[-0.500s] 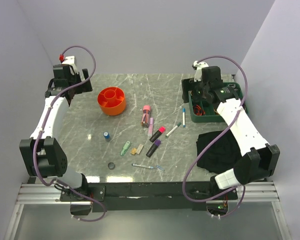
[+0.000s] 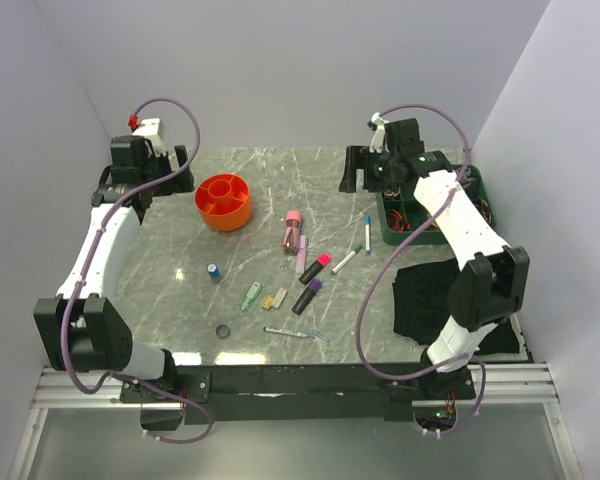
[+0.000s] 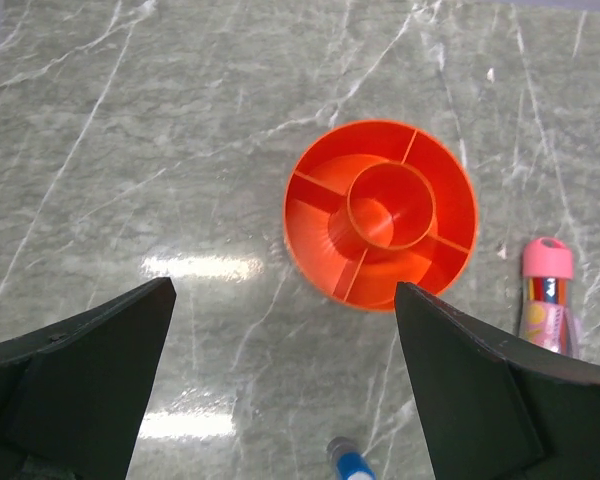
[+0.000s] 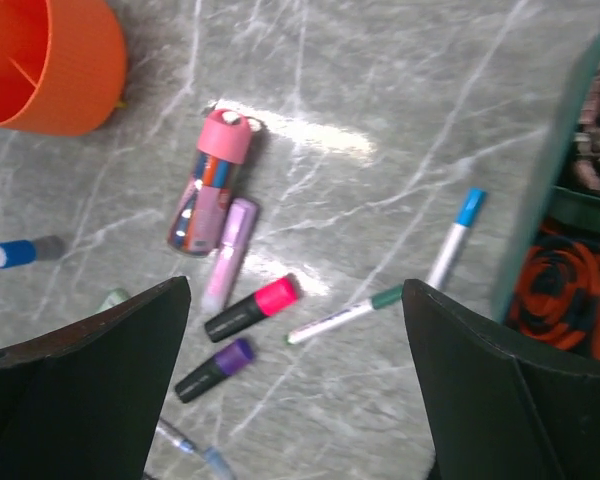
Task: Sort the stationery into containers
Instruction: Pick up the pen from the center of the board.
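Observation:
The round orange pot [image 2: 223, 200] stands at the back left, with its centre cup and divided sections showing in the left wrist view [image 3: 380, 210]. My left gripper [image 2: 170, 170] hovers open and empty left of the pot [image 3: 283, 290]. The stationery lies mid-table: a pink tube [image 2: 292, 230], a pink-capped marker [image 2: 316, 267], a purple-capped marker [image 2: 307, 297], two white pens [image 2: 367, 235], a green clip [image 2: 251, 296], a yellow eraser [image 2: 277, 298] and a blue cylinder [image 2: 213, 271]. My right gripper [image 2: 358, 170] is open and empty, high above the markers [image 4: 296, 285].
A green tray [image 2: 430, 205] holding coiled bands [image 4: 565, 290] stands at the back right. A black cloth [image 2: 450, 300] lies at the front right. A thin pen [image 2: 295, 333] and a small dark disc [image 2: 222, 330] lie near the front edge.
My right gripper has swung left, from over the green tray to over the table beside it. My left gripper has shifted slightly right.

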